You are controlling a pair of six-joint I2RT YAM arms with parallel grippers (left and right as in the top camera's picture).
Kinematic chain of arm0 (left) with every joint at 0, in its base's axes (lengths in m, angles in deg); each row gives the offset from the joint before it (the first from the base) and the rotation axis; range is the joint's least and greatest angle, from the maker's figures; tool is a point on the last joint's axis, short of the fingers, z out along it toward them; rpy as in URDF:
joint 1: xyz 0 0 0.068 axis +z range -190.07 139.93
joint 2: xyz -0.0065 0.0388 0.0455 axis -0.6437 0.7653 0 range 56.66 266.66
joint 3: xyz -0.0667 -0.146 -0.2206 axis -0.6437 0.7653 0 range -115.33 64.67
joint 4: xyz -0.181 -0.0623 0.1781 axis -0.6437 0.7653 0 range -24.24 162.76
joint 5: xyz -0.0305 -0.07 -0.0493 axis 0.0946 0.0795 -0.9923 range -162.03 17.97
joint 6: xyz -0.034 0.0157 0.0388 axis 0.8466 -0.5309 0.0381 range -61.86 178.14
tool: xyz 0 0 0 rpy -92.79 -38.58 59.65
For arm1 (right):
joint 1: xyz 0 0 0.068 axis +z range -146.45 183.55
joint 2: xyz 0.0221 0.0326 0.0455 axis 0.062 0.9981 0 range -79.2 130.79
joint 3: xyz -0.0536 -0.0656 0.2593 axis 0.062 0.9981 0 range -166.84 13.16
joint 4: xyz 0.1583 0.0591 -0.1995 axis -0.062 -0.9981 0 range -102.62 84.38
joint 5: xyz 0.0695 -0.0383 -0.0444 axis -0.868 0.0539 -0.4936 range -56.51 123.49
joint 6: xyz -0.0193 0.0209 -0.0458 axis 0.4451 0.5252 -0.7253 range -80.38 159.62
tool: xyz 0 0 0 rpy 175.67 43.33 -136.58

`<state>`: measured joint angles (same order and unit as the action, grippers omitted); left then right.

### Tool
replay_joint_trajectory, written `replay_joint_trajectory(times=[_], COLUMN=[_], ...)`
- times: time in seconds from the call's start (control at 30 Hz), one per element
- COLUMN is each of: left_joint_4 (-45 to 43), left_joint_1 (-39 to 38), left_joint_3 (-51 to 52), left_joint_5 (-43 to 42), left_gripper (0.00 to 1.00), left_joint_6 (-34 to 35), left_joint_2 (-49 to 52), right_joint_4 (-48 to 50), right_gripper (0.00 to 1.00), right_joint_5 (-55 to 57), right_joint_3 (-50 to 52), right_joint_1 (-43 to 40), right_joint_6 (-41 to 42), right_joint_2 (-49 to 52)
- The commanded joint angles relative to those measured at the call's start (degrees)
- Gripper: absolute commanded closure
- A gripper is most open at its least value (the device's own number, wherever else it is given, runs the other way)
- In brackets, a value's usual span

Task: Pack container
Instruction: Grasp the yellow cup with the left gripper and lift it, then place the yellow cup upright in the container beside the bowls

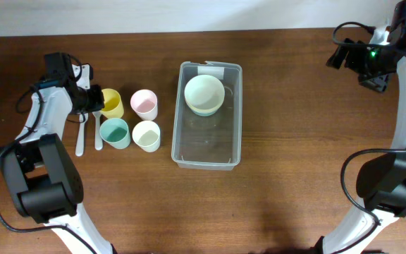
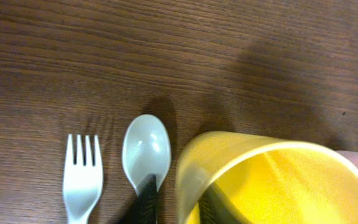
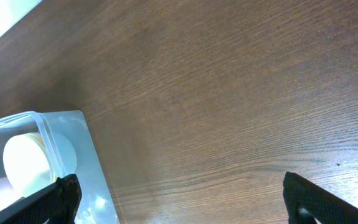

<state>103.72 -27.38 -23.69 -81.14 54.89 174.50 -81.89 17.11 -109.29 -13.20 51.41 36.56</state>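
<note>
Left wrist view: left pincer [image 2: 178, 204] grips yellow cup [image 2: 278, 180] wall; right pincer [image 3: 188, 199] released. Next: lift cup into container [image 1: 206, 144].

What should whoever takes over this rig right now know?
The left gripper is clamped on the yellow cup by its wall, one finger inside.
The right gripper is open and empty, off at the far right.
The container sits mid-table, with a pale green bowl in its labelled end.
Done: bowl packed.
Left: yellow cup, pink cup, teal cup, cream cup, fork, spoon, all left of the container.
</note>
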Motion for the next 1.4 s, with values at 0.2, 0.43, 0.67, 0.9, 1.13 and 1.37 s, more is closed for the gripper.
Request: replay_joint_trajectory(times=[0.2,0.43,0.67,0.9,1.13,1.37], left_joint_4=[0.1,10.8,27.8,38.0,34.1,27.6], left_joint_1=[0.5,1.4,-6.6,-26.7,-38.6,-41.5], left_joint_3=[-1.1,-16.4,-32.0,-30.8,-23.7,-21.7], left_joint_5=[-2.1,-6.2,-6.6,-3.6,-3.1,0.0], left_gripper=[0.99,0.99,0.99,0.99,0.99,0.99], left_joint_6=[0.2,0.2,-3.3,-7.1,-7.1,-7.1], left_joint_2=[1.1,-0.4,-7.1,-10.1,-4.7,6.0], right_joint_4=[0.2,0.2,0.2,0.2,0.2,0.2], right_gripper=[0.01,0.01,0.01,0.01,0.01,0.01], right_joint_5=[0.4,0.4,0.4,0.4,0.4,0.4], right_joint_3=[-0.3,-0.3,-0.3,-0.3,-0.3,-0.3], right_joint_1=[-0.2,-0.2,-0.2,-0.2,-0.2,-0.2], right_joint_6=[-0.1,-0.1,-0.1,-0.1,-0.1,-0.1], right_joint_2=[-0.2,-0.2,-0.2,-0.2,-0.2,-0.2])
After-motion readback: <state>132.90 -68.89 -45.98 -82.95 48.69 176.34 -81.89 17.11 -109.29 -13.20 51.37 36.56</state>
